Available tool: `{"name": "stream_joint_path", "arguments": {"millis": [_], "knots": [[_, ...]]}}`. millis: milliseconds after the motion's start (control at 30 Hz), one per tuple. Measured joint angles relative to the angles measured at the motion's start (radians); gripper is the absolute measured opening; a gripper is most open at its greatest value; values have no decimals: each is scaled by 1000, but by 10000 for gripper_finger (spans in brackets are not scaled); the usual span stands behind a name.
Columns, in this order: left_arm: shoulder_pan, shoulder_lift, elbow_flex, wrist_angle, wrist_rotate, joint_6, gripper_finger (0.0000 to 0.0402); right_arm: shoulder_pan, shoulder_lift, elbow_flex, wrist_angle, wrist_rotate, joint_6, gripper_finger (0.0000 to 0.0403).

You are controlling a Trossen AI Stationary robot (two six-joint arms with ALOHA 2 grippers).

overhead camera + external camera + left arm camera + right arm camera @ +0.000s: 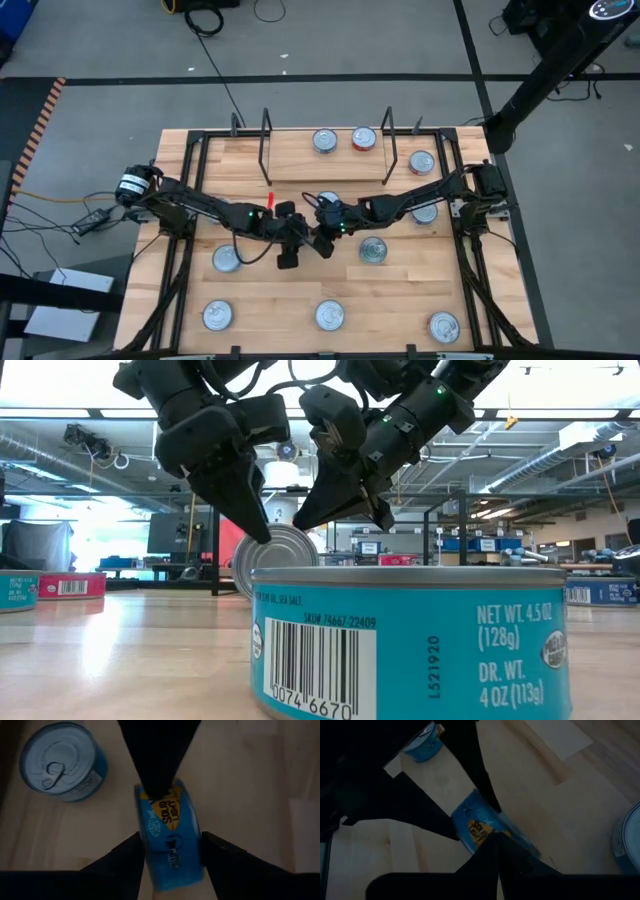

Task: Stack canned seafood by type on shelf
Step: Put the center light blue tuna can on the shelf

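The left gripper [170, 855] straddled a blue-labelled tin [167, 837] standing on edge at mid-table, its fingers [122, 857] partly spread and close against the tin's two flat faces; whether they had actually gripped it could not be told. The right gripper [492, 840], pinched shut, pressed its tip on the tin's curved side from the opposite direction, apparently steadying it. Near the left gripper another blue tin [60, 762] lay flat, and farther out more tins lay scattered over the table [280, 300]. Beyond both grippers stood the shelf [300, 150], where two tins [358, 139] sat together. Such a tin looked rigid, fairly heavy and smooth, so it would likely roll on edge; holding across the flat lids seemed safest.
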Motion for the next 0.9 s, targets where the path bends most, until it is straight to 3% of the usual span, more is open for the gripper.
{"name": "stream_joint_path", "arguments": {"millis": [233, 633, 900], "knots": [[0, 0, 2, -11, 9, 8, 148, 2, -41, 0, -22, -21, 0, 11], [39, 0, 170, -222, -69, 135, 148, 8, -249, 0, -254, 47, -19, 11], [131, 0, 314, -386, -184, 216, 148, 42, -372, 0, -419, 170, -4, 11]]}}
